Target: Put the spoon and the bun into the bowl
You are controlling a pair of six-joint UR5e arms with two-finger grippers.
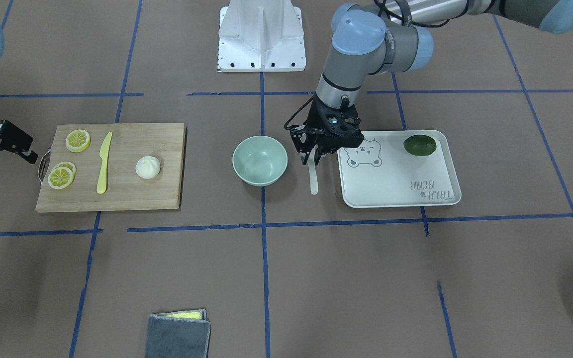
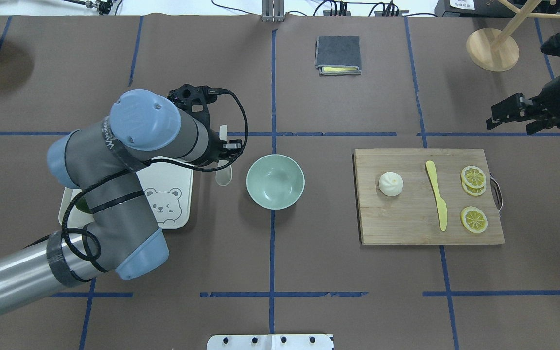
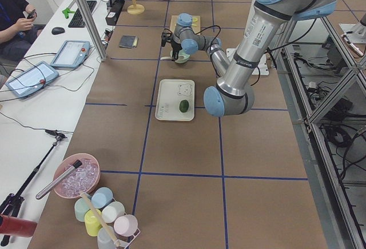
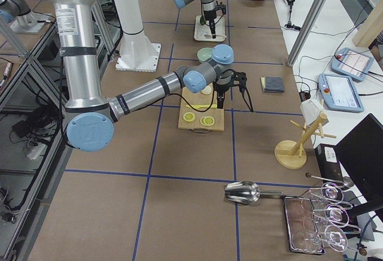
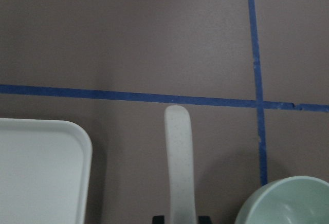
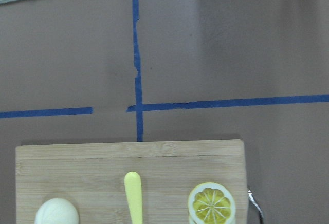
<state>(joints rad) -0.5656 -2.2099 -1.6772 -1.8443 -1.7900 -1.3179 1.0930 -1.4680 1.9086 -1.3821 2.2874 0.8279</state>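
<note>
The off-white spoon (image 1: 313, 180) hangs in my left gripper (image 1: 312, 160), which is shut on it between the mint-green bowl (image 1: 259, 160) and the white tray (image 1: 396, 186). In the left wrist view the spoon's handle (image 5: 179, 157) points away from the fingertips (image 5: 159, 218), with the bowl's rim (image 5: 288, 201) at lower right. The white bun (image 1: 147, 167) sits on the wooden cutting board (image 1: 117, 196). My right gripper (image 2: 509, 116) is open and empty, off beyond the board's far corner. The bowl (image 2: 275, 181) holds nothing.
A yellow plastic knife (image 1: 103, 162) and lemon slices (image 1: 77, 140) lie on the board beside the bun. A dark green fruit (image 1: 420, 144) sits on the tray. A folded grey cloth (image 2: 338, 54) and a wooden stand (image 2: 492, 48) are at the far side.
</note>
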